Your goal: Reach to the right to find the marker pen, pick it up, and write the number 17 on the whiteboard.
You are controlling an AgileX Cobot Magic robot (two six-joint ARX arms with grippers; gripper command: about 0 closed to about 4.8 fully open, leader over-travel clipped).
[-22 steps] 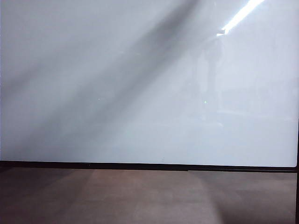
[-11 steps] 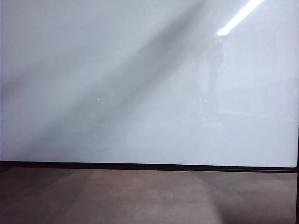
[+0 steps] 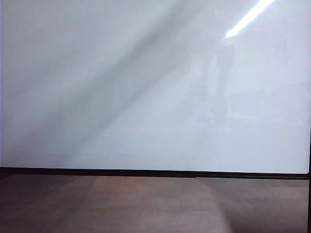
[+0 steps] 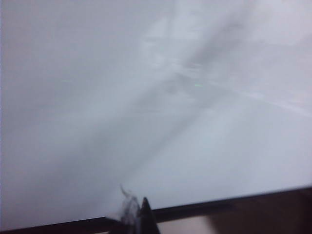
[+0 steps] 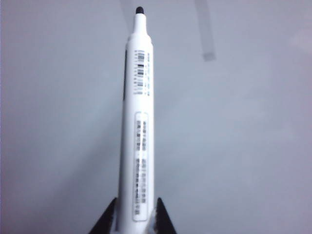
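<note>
A: Exterior view first. Whiteboard [image 3: 146, 87] filling nearly everything, glossy, blank, no stroke of the 17 yet; bright light streak toward one o'clock, thin black frame along the lower edge, brown wood-grain surface [image 3: 146, 208] at six o'clock. Neither arm visible here, only a dim dark reflection around two o'clock.

B: Left wrist view?

A: Blurred. Same white panel and black frame, surface showing just past the frame. Left end effector [image 4: 139, 217] only a dark tip with a smudgy blur beside it at six o'clock; wide or narrow, cannot tell. Nothing seen in it.

B: Right wrist view, then.

A: Right end effector [image 5: 134, 214] closed narrow on the marker pen [image 5: 137, 122], two dark fingers pinching the rear of the white barrel. Cap off, black nib pointing away at twelve o'clock toward the board. Gripped at the tail probably to leave the whole barrel and nib free for writing.

B: Touching yet?

A: Hard to say; nib close to the board, its faint reflection just beside it. Likely the approach before the first stroke of the 1.
</note>
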